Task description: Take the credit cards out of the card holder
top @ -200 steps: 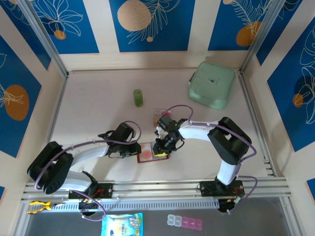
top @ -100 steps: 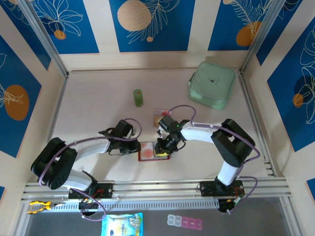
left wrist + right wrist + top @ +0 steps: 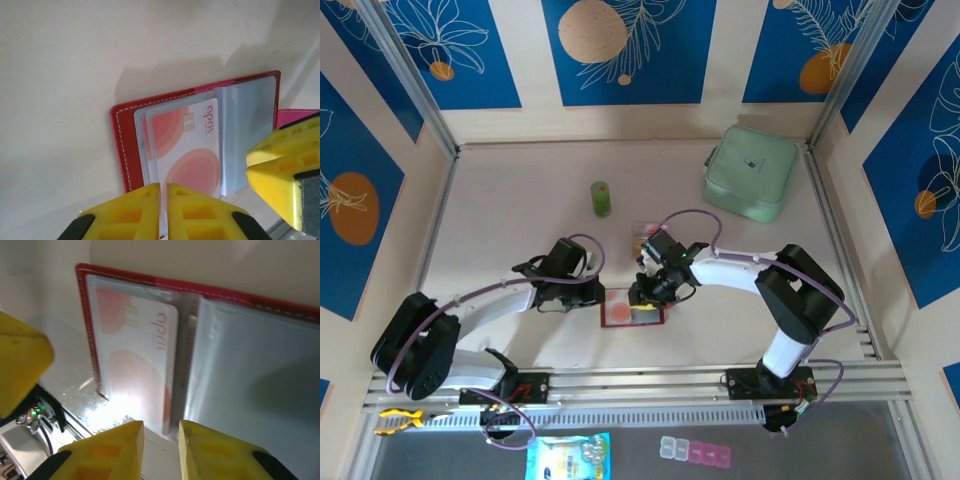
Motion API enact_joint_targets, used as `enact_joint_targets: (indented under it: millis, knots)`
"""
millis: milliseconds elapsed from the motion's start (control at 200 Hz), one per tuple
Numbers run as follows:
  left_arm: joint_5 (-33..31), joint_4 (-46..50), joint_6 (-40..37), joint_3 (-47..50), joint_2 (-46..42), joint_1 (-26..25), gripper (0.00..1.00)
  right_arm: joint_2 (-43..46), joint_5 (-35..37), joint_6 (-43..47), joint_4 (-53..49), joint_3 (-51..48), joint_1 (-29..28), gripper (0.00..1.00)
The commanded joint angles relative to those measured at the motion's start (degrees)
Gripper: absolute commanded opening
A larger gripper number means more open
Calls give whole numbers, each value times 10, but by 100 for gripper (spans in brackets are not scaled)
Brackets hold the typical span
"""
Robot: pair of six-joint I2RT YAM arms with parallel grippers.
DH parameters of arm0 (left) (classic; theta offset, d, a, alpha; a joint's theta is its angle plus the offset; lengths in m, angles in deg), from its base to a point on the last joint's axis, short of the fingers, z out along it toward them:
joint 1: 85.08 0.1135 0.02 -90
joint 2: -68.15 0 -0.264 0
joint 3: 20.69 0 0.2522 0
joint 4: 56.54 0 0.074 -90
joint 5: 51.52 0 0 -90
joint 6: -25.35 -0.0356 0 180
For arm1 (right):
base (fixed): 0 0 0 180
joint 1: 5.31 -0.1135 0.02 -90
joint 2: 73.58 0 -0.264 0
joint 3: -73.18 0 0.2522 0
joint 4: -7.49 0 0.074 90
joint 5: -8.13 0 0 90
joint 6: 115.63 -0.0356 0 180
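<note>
Left gripper (image 3: 162, 195) is closed tight at the near edge of the open card holder (image 3: 121, 150), flat on the bench (image 3: 520, 220). Pinkish credit card (image 3: 187, 150) sits in a clear pocket. Right gripper (image 3: 161, 432) has narrow jaws at the card's edge, grip unclear. Step looks like card extraction. Next move calls for pinching the card alone and sliding it out.

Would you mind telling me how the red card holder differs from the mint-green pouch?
The card holder is red; the pouch is mint green. The card holder is much smaller than the pouch. The card holder lies open; the pouch looks closed. Both lie flat on the table.
</note>
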Motion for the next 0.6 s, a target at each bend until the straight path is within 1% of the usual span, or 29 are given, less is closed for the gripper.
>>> enact_joint_targets:
  millis: [0, 110, 175, 375, 595]
  knots:
    - [25, -28, 20, 14, 2, -3, 9, -1, -32, -18, 30, 2, -1, 26]
    - [62, -81, 42, 25, 21, -6, 8, -9, -40, -23, 43, 1, 2, 26]
    - [69, -96, 47, 26, 34, -8, 6, -14, -42, -24, 46, 2, 3, 26]
    - [52, -80, 35, 24, 66, -9, 4, -24, -49, -26, 54, 6, 7, 26]
    - [31, -59, 20, 28, 77, -10, 3, -37, -52, -24, 55, 11, 8, 26]
